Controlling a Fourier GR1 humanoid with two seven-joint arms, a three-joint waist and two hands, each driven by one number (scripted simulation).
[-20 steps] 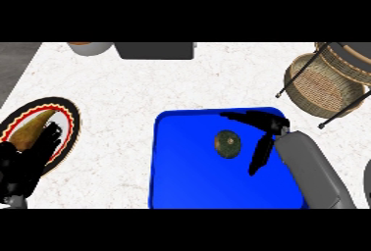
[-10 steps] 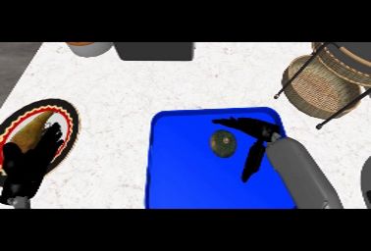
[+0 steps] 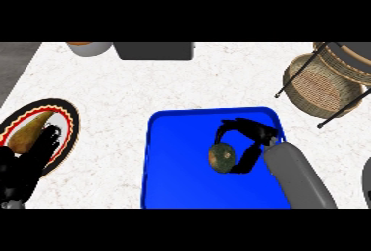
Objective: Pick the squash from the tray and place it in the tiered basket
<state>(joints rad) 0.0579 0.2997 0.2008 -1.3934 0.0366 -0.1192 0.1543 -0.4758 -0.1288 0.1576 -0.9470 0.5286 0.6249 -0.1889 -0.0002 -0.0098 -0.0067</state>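
The right robot hand [image 3: 250,139] is low over the blue tray [image 3: 181,171], its dark fingers [image 3: 230,126] arched over the top of the squash [image 3: 222,158] and a thumb reaching down along its right side, so the fingers are curled about the squash; whether they press on it I cannot tell. The squash, a mottled green and brown lump, lies on the tray just below and to the left of that hand's palm. The tiered basket [image 3: 326,83] stands on the counter [image 3: 167,83] up and to the right of the hand, well apart from it. Far to the hand's left, the left robot hand [image 3: 22,171] rests with fingers straight over a patterned plate [image 3: 65,117] that carries a pale brown pear-shaped thing [image 3: 29,132]
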